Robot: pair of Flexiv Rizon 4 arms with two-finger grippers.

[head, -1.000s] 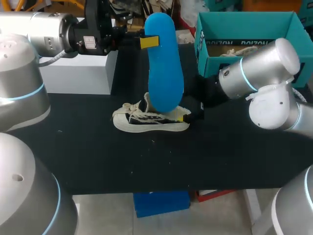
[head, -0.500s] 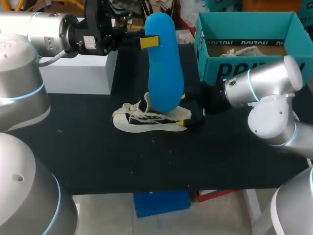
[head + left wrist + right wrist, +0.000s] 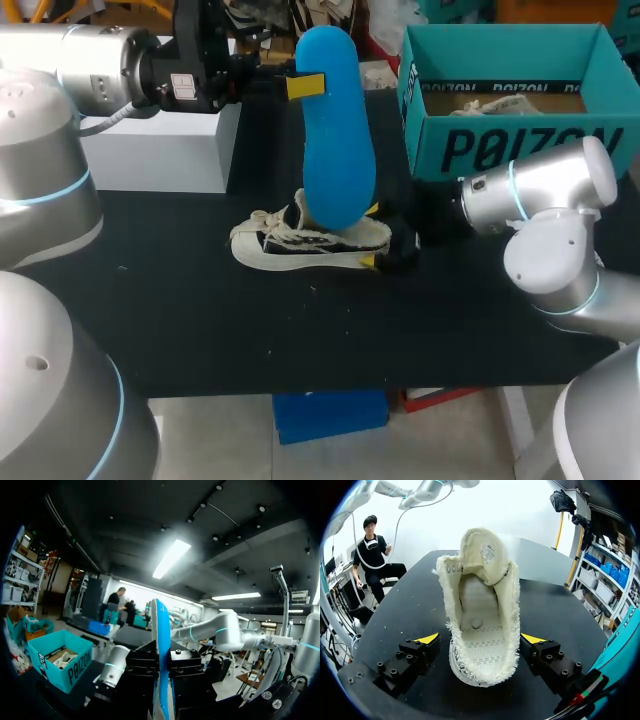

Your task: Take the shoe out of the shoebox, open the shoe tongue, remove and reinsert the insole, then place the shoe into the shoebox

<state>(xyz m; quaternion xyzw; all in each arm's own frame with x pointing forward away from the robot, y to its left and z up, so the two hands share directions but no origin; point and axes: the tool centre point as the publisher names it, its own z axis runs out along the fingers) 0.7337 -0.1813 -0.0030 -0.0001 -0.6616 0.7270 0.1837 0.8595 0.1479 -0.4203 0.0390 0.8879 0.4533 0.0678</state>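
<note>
A tall blue insole [image 3: 337,130] stands upright above the table, with my left gripper [image 3: 305,85] shut on its upper part. The left wrist view shows the insole [image 3: 161,650] edge-on, clamped between the black fingers of that gripper [image 3: 162,680]. Under it a cream and black shoe [image 3: 305,245] lies on the black table [image 3: 200,320], toe to the left. My right gripper [image 3: 370,236] is open, with one yellow tip on each side of the heel. In the right wrist view the shoe [image 3: 480,630] fills the gap of the gripper [image 3: 480,639], tongue raised and inside bare.
A teal shoebox [image 3: 500,145] stands open at the back right with another pale shoe [image 3: 490,105] inside. A white box [image 3: 160,150] sits at the back left under my left arm. The table's front edge runs well below the shoe.
My right arm has moved lower, and its open fingers have come to straddle the shoe's heel. The left arm and the insole have kept still.
</note>
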